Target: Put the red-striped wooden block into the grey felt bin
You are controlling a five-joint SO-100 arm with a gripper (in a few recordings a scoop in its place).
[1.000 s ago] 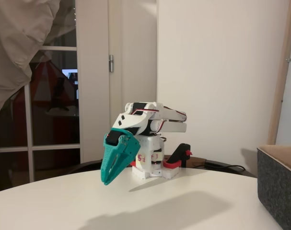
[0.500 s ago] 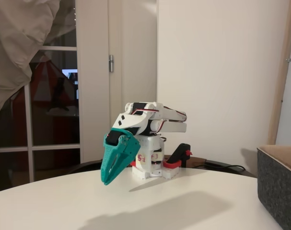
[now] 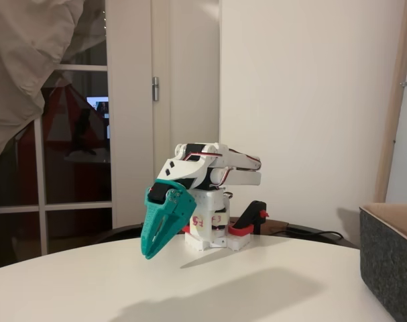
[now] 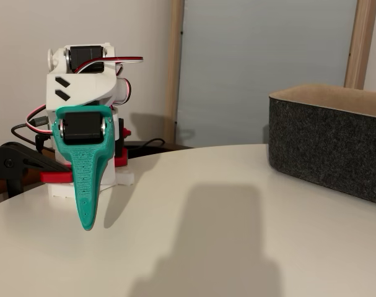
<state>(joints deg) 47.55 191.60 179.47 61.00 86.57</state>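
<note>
A round white table [image 3: 89, 285] fills the near part of both fixed views, with a soft shadow lying across its top. In a fixed view, a plain white wall [image 3: 304, 100] stands at the far right, a white door [image 3: 139, 107] with a metal handle is left of it, dark window panes [image 3: 76, 154] are farther left, and pale cloth [image 3: 29, 60] hangs at the upper left. In a fixed view, a frosted pale-blue panel [image 4: 265, 62] framed by light wooden posts [image 4: 173, 68] stands behind the table, with a white wall [image 4: 26, 31] at the far left.
</note>
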